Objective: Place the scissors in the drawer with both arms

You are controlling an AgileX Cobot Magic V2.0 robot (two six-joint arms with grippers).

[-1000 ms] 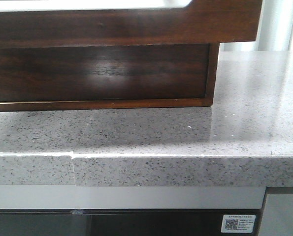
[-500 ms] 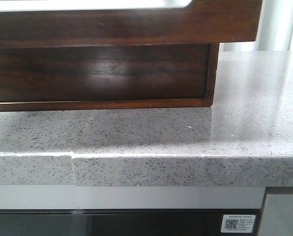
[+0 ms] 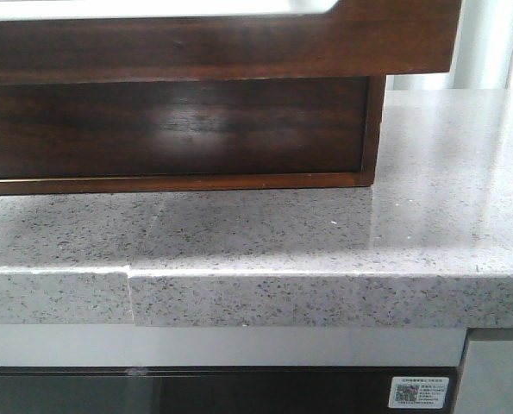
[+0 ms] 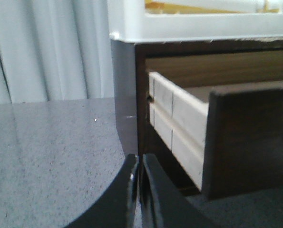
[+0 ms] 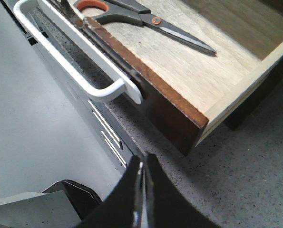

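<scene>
The scissors (image 5: 146, 19), grey with an orange-lined handle loop, lie flat on the pale floor of the open drawer (image 5: 174, 102) in the right wrist view. My right gripper (image 5: 142, 164) is shut and empty, above the counter's edge just outside the drawer's dark front. The drawer also shows pulled out in the left wrist view (image 4: 246, 137), with its pale side wall. My left gripper (image 4: 139, 161) is shut and empty over the counter beside the cabinet's corner. In the front view the drawer's dark front (image 3: 213, 43) fills the top; no gripper shows there.
A speckled grey stone counter (image 3: 325, 233) carries the dark wooden cabinet (image 3: 170, 129). A white bar handle (image 5: 70, 61) runs along the drawer's dark front. A white frame (image 4: 179, 23) sits on top of the cabinet. Pale curtains (image 4: 46, 52) hang behind.
</scene>
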